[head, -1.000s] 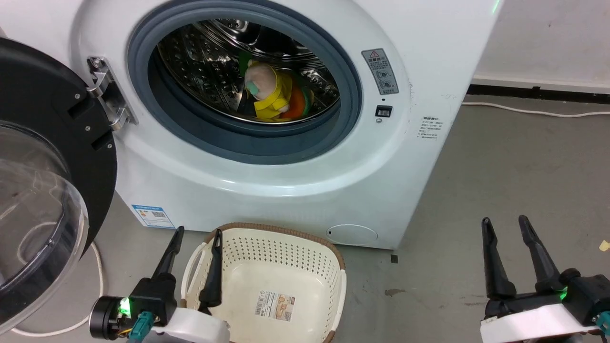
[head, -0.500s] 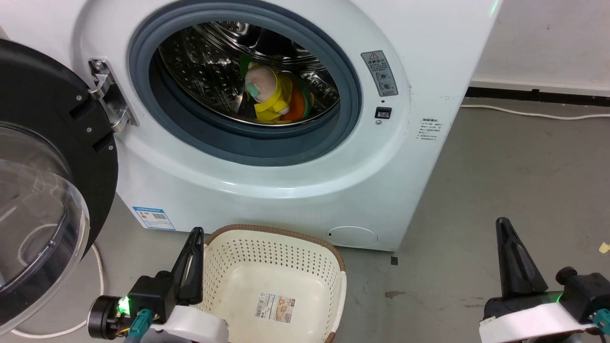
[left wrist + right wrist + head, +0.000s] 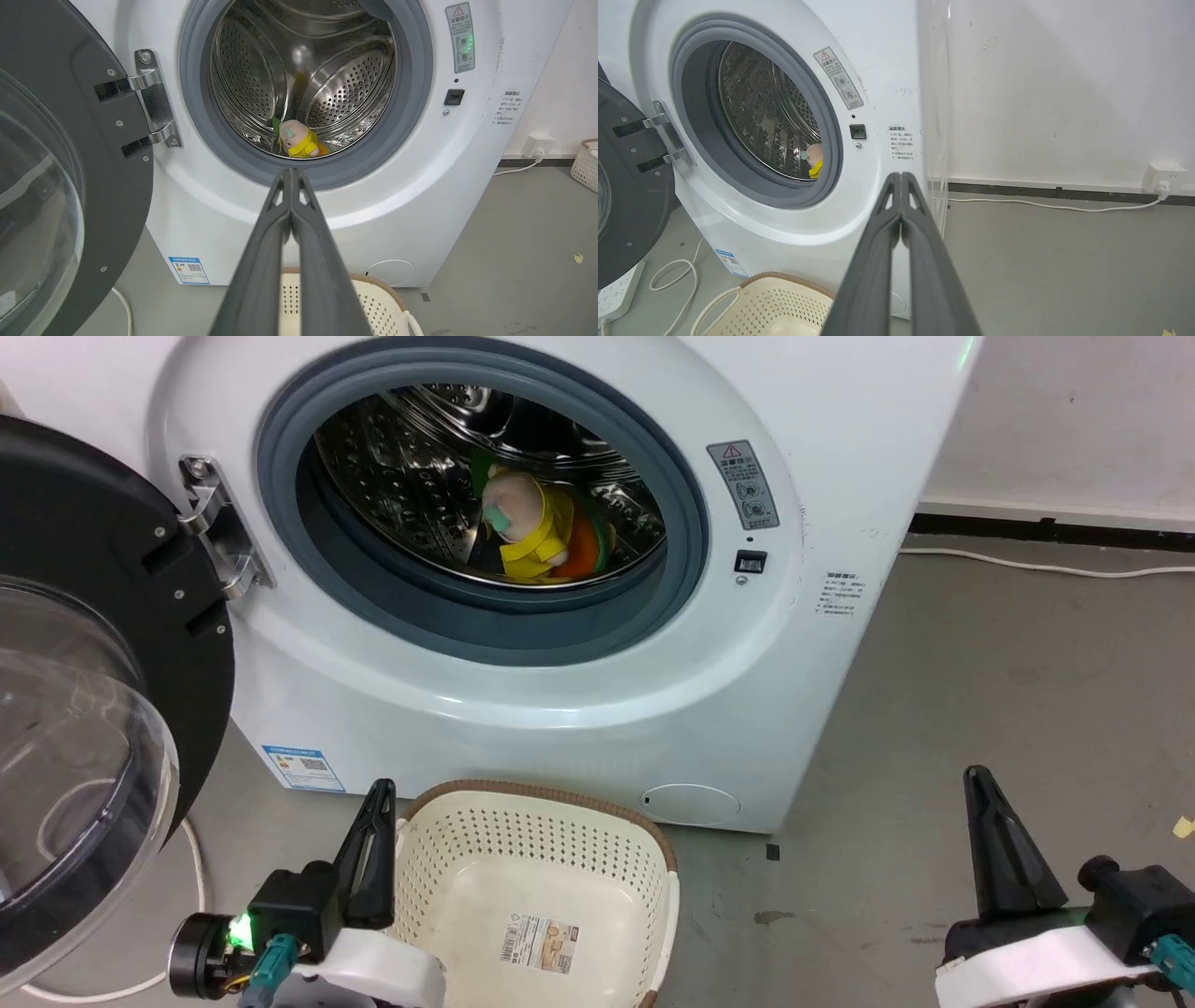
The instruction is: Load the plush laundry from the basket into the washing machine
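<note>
At the far left, the door (image 3: 93, 616) of the washing machine (image 3: 822, 691) is swung wide open. Low beside it, the left claw (image 3: 379, 793) is clenched tight on nothing, just by the left rim of the basket (image 3: 560, 796); contact cannot be told. The basket is found empty, a paper label (image 3: 544, 933) alone lying on its bottom. Above, the plush laundry (image 3: 534, 527) is lodged inside the steel drum (image 3: 401, 476), so the loading is judged done, with perhaps the door to be shut. At the lower right, the right claw (image 3: 978, 782) is likewise clenched on nothing, above the floor (image 3: 980, 644)
</note>
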Robot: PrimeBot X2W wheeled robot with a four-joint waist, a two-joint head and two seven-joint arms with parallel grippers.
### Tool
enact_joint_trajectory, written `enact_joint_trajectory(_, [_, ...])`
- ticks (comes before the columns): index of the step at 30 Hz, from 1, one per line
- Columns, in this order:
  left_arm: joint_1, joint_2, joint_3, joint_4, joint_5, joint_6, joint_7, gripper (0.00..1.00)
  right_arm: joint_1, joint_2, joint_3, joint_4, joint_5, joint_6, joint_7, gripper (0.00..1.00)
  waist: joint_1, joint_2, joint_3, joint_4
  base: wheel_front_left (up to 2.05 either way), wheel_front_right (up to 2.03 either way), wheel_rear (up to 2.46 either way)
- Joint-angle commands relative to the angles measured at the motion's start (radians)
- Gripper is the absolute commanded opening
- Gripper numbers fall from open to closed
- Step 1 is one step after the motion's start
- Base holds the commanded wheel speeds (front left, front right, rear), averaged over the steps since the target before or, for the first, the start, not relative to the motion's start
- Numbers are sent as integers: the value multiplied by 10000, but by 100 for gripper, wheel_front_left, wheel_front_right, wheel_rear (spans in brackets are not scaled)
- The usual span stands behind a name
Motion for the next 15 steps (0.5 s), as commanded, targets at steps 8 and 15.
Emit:
enact_joint_trajectory(8, [98,-129,160,-107,208,-113,206,0,-33,-1,39,12,-194,-3,190,0,0,0,-55,9,0,0,0])
enact_joint_trajectory(15, [118,-201,267,-153,308,-155,350,0,-41,-1,55,15,-299,-3,334,0,0,0,-102,16,0,0,0])
